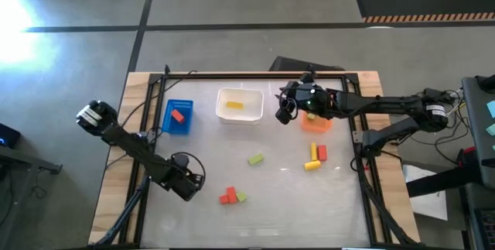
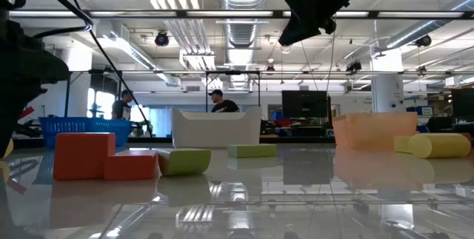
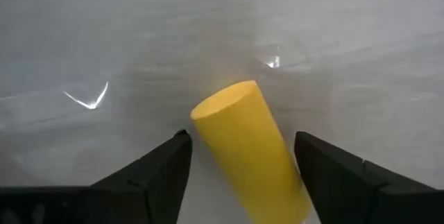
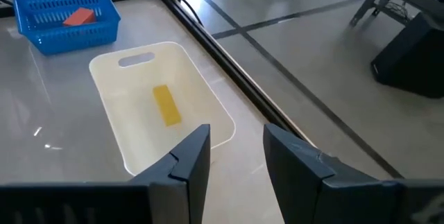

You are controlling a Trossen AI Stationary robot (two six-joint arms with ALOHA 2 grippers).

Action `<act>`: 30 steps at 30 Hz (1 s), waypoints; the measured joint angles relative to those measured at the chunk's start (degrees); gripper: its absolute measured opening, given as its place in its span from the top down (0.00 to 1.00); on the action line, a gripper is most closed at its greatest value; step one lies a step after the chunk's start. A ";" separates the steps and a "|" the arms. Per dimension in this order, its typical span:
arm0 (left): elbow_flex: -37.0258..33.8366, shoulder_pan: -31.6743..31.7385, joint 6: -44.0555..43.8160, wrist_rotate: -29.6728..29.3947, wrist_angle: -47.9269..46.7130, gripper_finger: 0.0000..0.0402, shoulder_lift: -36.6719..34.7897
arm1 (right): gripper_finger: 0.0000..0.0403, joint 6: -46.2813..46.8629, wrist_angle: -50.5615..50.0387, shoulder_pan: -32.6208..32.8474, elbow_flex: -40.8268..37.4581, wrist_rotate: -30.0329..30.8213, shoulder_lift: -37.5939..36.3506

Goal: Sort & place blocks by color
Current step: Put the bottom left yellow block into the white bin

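My left gripper [image 1: 189, 182] is low over the table's near left part, open. A yellow cylinder block [image 3: 250, 148] lies on the table between its fingers with a gap on either side. My right gripper [image 1: 286, 111] hangs high [image 2: 296, 32] by the white bin's [image 4: 208, 106] right rim, open and empty. Loose on the table are a green block [image 1: 256, 159], two red blocks [image 1: 227, 196] beside a green one [image 1: 241, 196], and a yellow bar [image 1: 314, 151], a red block [image 1: 322, 153] and a yellow cylinder [image 1: 312, 166].
A blue bin [image 1: 178, 117] at the far left holds a red block [image 4: 78, 16]. The white bin holds a yellow bar [image 4: 166, 105]. An orange bin [image 1: 315, 123] sits under my right arm. A dark frame [image 1: 155, 87] runs around the table. People stand in the room behind [image 2: 221, 102].
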 joint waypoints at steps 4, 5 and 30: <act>0.45 -0.07 1.39 -0.05 0.27 0.54 1.52 | 0.69 0.32 0.04 0.00 0.00 0.00 -0.02; 0.48 -0.05 1.66 -0.19 0.43 0.58 1.61 | 0.69 0.51 -0.01 0.00 0.00 -0.02 0.00; -3.98 0.39 108.19 -43.83 61.80 0.71 -9.51 | 0.73 -10.70 73.34 7.23 -4.35 -44.54 29.08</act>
